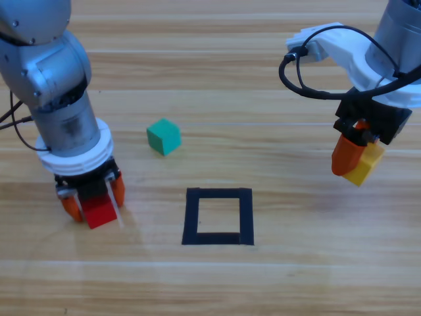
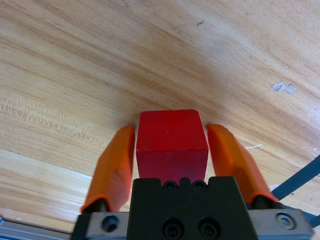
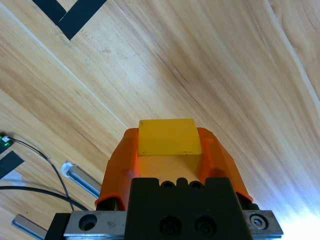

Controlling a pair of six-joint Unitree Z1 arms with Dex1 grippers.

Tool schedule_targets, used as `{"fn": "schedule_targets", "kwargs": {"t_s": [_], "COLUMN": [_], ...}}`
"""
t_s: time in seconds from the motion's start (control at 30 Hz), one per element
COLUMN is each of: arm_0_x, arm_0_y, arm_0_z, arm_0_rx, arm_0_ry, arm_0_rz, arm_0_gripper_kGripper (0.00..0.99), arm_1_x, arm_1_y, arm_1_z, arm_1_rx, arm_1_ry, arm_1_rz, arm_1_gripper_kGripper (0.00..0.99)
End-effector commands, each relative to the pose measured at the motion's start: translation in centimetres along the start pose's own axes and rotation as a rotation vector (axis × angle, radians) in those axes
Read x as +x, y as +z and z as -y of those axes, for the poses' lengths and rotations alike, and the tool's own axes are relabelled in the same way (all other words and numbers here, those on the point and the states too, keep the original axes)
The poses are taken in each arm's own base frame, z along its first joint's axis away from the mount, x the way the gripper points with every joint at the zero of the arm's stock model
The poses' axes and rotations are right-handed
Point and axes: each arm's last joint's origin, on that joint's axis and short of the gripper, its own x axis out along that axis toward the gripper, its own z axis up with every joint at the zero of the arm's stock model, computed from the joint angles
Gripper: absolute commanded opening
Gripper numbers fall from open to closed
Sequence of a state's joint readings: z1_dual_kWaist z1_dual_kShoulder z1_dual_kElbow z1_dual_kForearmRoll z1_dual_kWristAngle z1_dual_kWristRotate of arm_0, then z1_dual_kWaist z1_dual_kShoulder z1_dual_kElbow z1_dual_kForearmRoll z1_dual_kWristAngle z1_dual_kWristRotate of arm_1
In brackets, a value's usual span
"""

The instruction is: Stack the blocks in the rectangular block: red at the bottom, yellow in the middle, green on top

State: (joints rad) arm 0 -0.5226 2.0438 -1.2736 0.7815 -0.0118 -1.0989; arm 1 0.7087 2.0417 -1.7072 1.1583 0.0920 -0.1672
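Observation:
The red cube is at the table's left, between the jaws of my left gripper, which is open around it low over the wood. In the left wrist view the red cube nearly fills the gap between both orange jaws of the left gripper. My right gripper hangs above the table at the right, shut on the yellow cube. The yellow cube is seen clamped in the right gripper. The green cube lies free, up and left of the black tape rectangle.
A corner of the black tape shows far off in the right wrist view. Black cables loop from the right arm's wrist. Cables and metal parts lie at the left of the right wrist view.

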Motion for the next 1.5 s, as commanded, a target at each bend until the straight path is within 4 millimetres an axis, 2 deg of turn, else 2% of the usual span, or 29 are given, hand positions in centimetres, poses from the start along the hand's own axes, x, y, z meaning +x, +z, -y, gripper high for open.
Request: {"fn": "schedule_targets", "kwargs": {"t_s": [0.03, 0.17, 0.23, 0.53, 0.67, 0.77, 0.9, 1.13, 1.27, 1.5], "arm_0_x": [0.9, -0.5, -1.0, -3.8, -3.5, -2.4, -1.3, -1.1, -1.2, -0.3], "arm_0_y": [0.3, 0.1, -0.4, -5.8, -7.9, -8.9, -9.6, -9.5, -9.5, -9.6], "arm_0_z": [-0.8, -1.2, -1.0, 4.1, 6.7, 8.4, 9.7, 12.7, 13.4, 14.1], "arm_0_rx": [0.051, 0.141, 0.204, 0.486, 0.568, 0.599, 0.608, 0.586, 0.572, 0.558], "arm_0_ry": [0.022, 0.0, -0.01, -0.082, -0.096, -0.08, -0.059, -0.01, -0.004, 0.017], "arm_0_rz": [-0.012, 0.023, 0.031, 0.042, 0.032, 0.015, -0.003, -0.003, -0.003, -0.009], "arm_0_gripper_kGripper": [0.373, 0.137, 0.094, 0.063, 0.063, 0.063, 0.063, 0.063, 0.063, 0.063], "arm_1_x": [2.9, 2.8, 2.8, 2.5, 2.3, 2.3, 2.3, 2.4, 2.6, 2.7], "arm_1_y": [0.3, 0.2, 0.2, 0.2, 0.2, 0.2, 0.2, 0.2, 0.3, 0.4], "arm_1_z": [0.8, 0.8, 0.8, 0.8, 0.8, 0.8, 0.8, 0.8, 0.9, 0.9], "arm_1_rx": [0.028, 0.03, 0.031, 0.048, 0.055, 0.057, 0.057, 0.057, 0.057, 0.057], "arm_1_ry": [0.029, 0.028, 0.027, 0.018, 0.014, 0.014, 0.014, 0.01, 0.01, 0.009], "arm_1_rz": [-0.077, -0.077, -0.076, -0.068, -0.064, -0.066, -0.066, -0.068, -0.071, -0.074], "arm_1_gripper_kGripper": [0.0, 0.0, 0.0, 0.0, 0.0, 0.0, 0.0, 0.0, 0.0, 0.0]}}
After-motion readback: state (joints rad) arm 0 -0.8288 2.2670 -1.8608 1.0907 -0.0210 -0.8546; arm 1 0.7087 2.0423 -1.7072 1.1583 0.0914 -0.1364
